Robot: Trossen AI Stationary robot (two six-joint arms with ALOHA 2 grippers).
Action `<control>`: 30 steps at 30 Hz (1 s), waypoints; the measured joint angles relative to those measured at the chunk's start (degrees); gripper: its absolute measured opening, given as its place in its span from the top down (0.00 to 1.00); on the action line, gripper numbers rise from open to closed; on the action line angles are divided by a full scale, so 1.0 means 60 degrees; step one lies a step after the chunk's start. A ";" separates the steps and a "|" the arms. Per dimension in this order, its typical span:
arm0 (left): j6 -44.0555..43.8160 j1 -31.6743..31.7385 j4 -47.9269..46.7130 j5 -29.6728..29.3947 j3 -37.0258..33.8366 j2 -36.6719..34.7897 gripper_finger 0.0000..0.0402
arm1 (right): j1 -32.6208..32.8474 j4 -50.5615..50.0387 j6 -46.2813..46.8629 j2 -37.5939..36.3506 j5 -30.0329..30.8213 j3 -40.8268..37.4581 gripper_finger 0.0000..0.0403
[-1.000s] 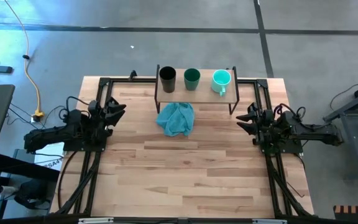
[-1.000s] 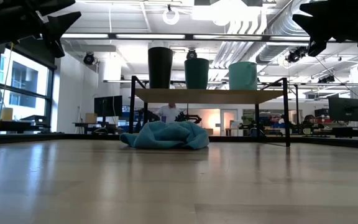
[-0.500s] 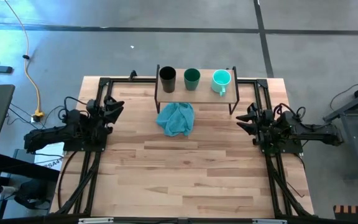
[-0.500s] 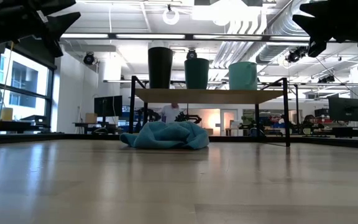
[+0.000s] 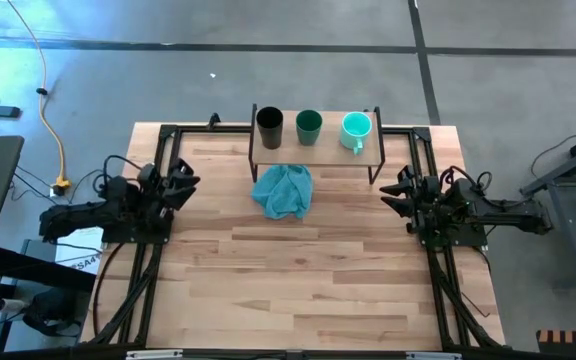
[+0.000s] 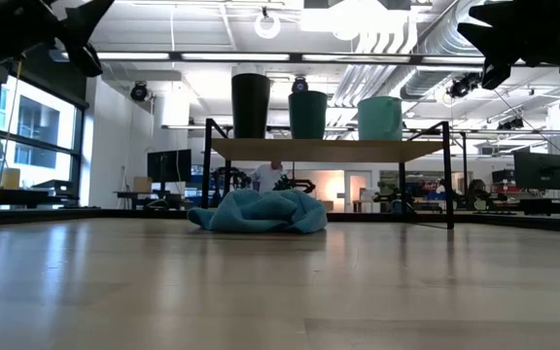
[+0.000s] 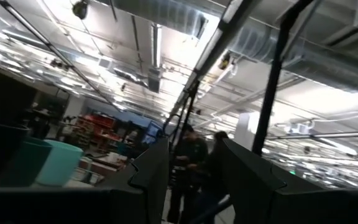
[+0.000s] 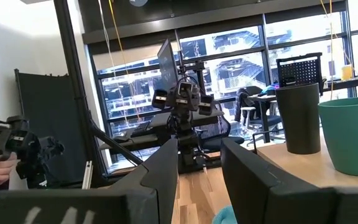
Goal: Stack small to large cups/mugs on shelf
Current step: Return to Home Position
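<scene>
All three cups are up on the small low shelf with the light wooden top board and thin dark metal legs (image 5: 330, 147), which stands at the far edge of the light wooden table (image 5: 318, 270). They stand in one row, upright and apart from one another: the tall black cup (image 5: 269, 127) at the left-arm end, the dark teal-green cup (image 5: 309, 125) in the middle, and the light turquoise mug with a handle (image 5: 356, 128) at the right-arm end. From table height the black cup rises highest and the turquoise mug sits lowest and broadest. A crumpled soft blue-teal cloth (image 5: 283, 191) lies on the table just in front of the shelf, toward the black-cup side. The left hand (image 5: 186, 181) hangs over the table's left edge, well apart from the shelf, fingers spread and grasping nothing. The right hand (image 5: 392, 190) hangs over the right edge, likewise released, a clear gap between its fingers.
</scene>
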 joint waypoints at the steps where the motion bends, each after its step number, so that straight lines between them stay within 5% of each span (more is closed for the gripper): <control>1: 0.0095 -0.0210 -0.0019 -0.0104 0.0000 0.0004 0.66 | 0.0000 0.0000 0.0000 -0.0003 0.0000 0.0000 0.72; 8: 0.0735 -0.1512 -0.0522 -0.1508 0.0000 0.0004 0.66 | 0.0000 0.0000 0.0000 0.0000 0.0000 0.0000 0.72; 30: 0.1086 -0.1620 -0.3406 -0.1522 0.0000 0.0004 0.66 | 0.0000 0.0159 0.0248 -0.0003 -0.0004 0.0000 0.72</control>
